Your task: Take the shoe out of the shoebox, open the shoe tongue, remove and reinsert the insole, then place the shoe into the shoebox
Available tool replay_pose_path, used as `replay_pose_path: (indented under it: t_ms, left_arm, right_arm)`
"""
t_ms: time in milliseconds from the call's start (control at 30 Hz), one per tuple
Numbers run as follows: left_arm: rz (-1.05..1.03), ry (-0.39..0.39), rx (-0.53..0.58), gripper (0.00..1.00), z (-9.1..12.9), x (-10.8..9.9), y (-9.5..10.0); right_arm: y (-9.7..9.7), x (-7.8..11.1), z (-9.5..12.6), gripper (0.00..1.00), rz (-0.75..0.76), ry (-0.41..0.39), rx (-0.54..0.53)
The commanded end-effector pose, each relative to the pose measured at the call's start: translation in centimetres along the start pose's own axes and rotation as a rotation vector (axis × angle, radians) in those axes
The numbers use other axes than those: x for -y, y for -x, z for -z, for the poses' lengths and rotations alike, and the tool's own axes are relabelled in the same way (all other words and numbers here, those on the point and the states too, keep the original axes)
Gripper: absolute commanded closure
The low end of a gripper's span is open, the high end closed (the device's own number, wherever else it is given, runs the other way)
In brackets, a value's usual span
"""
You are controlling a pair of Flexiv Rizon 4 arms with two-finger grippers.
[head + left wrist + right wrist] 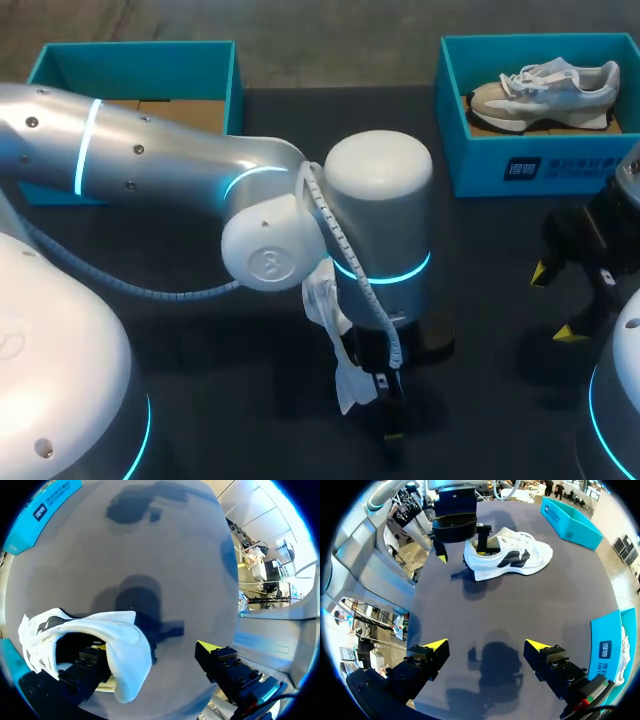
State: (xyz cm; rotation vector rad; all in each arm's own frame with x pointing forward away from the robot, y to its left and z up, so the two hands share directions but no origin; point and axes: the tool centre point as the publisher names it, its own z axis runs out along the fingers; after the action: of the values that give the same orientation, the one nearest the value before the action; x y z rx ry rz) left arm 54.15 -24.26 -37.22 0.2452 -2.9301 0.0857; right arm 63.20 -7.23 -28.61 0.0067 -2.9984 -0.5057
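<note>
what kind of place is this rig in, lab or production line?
Likely a robot lab test bench, not a line: a dark table, a teal shoebox holding a sneaker, a second teal shoebox, and a white shoe out on the table.

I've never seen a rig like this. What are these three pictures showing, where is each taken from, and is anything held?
It is a robot with two arms, each ending in a two-fingered hand with yellow tips. One picture looks down from above; the two round ones come from cameras on each wrist. On the table are a white shoe, a left teal box and a right teal box holding a second shoe. The left hand has one finger inside the white shoe, not clamped. The right hand is empty.
</note>
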Motion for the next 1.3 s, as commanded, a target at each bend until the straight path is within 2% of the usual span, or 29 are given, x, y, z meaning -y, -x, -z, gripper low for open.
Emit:
replay_pose_path:
  t_ms: [33,100,133,200,267,300,667,733,767,800,1033,1167,1300]
  left_arm:
    - [0.017,0.002,0.023,0.05,-0.5,0.0,-0.1]
    - [0.028,0.003,0.032,0.09,-0.6,0.0,0.1]
    - [0.031,0.003,0.032,0.14,-0.6,0.0,0.2]
    - [0.045,0.004,0.045,0.25,-0.7,0.0,0.4]
    - [0.058,0.008,0.056,0.45,-0.8,0.0,0.5]
    - [0.057,0.008,0.056,0.52,-0.8,0.0,0.6]
    - [0.093,0.018,0.074,0.68,-1.0,-0.2,1.5]
    - [0.097,0.019,0.075,0.78,-1.0,-0.2,1.7]
    - [0.1,0.019,0.078,0.94,-1.0,-0.2,1.8]
    - [0.101,0.019,0.079,1.0,-0.9,-0.2,2.0]
    - [0.103,0.007,0.091,1.0,-0.2,-0.7,2.9]
    - [0.067,-0.01,0.101,1.0,1.5,-1.2,3.3]
    - [-0.014,-0.026,0.084,1.0,4.2,-2.1,4.1]
  right_arm:
    - [-0.1,0.1,-0.1,0.0,0.0,-0.001,0.003]
    - [-0.1,0.1,-0.1,0.0,0.0,-0.001,0.003]
    - [-0.1,0.1,-0.1,0.0,0.0,-0.001,0.003]
    - [-0.1,0.1,-0.1,0.0,0.0,-0.001,0.003]
    - [-0.1,0.1,-0.1,0.0,0.0,-0.001,0.003]
    - [-0.1,0.1,-0.1,0.0,0.0,-0.001,0.003]
    - [-0.1,0.1,-0.1,0.0,0.0,-0.001,0.003]
    - [-0.1,0.1,-0.1,0.0,0.0,-0.001,0.003]
    - [-0.1,0.1,-0.1,0.0,0.0,-0.001,0.003]
    - [-0.1,0.1,-0.1,0.0,0.0,-0.001,0.003]
    - [-0.1,0.1,-0.1,0.0,0.0,-0.001,0.003]
    - [-0.1,0.1,-0.1,0.0,0.0,-0.001,0.003]
    - [-0.1,0.1,-0.1,0.0,0.0,-0.001,0.003]
